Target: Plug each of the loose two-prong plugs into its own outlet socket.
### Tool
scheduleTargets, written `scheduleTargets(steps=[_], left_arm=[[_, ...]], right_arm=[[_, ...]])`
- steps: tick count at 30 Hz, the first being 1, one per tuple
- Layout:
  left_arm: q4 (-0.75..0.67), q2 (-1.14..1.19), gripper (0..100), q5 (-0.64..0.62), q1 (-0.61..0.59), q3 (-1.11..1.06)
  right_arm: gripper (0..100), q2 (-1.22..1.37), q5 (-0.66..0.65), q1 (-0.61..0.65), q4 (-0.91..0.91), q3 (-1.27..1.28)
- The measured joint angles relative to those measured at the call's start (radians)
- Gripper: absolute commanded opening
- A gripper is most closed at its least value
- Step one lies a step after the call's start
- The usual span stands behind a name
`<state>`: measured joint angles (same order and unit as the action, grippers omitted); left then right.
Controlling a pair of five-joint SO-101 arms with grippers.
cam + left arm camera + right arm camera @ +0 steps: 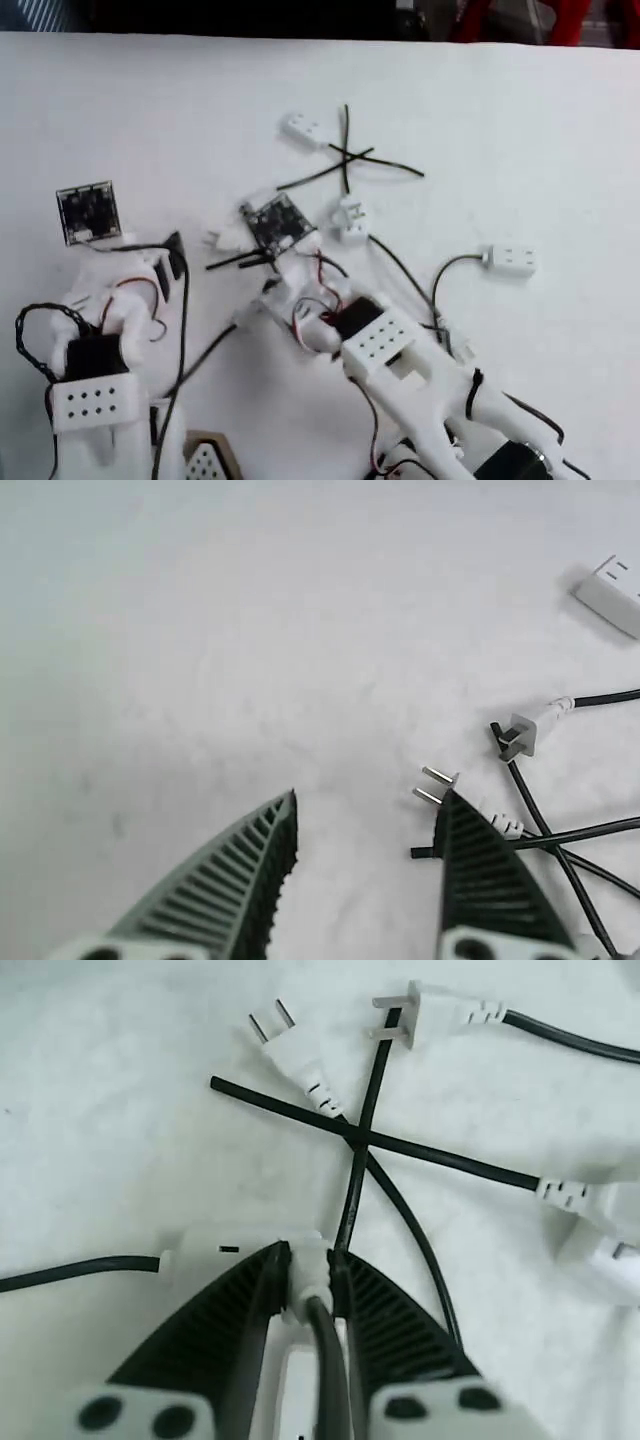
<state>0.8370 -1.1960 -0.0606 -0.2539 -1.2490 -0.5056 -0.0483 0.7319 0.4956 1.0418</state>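
My right gripper (310,1255) is shut on a white two-prong plug (305,1275) with a black cord, its front pressed against a white outlet socket (215,1250). Whether the prongs are inside is hidden. Beyond it lie two loose plugs (290,1045) (425,1008) across crossing black cords. My left gripper (370,798) stands open just above the table, nothing between its fingers. A loose plug (440,785) lies right beside one fingertip, and another plug (525,730) lies farther off. In the high view the right gripper (280,265) is at mid-table and the left gripper (165,255) at the left.
White outlet sockets lie at the back (303,130), in the middle (352,220) and to the right (513,260). Black cords (345,160) cross between them. One socket (610,580) shows far off in the left wrist view. The white table (520,120) has free room at the far left and far right.
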Motion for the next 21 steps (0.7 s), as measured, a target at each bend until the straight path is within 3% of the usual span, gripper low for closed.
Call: scheduleTargets(steps=[21], left_arm=[[0.0,0.0,23,0.0,-0.005,-0.023]], right_arm=[[1.7,0.097,0.002,0.034,0.064,-0.075]])
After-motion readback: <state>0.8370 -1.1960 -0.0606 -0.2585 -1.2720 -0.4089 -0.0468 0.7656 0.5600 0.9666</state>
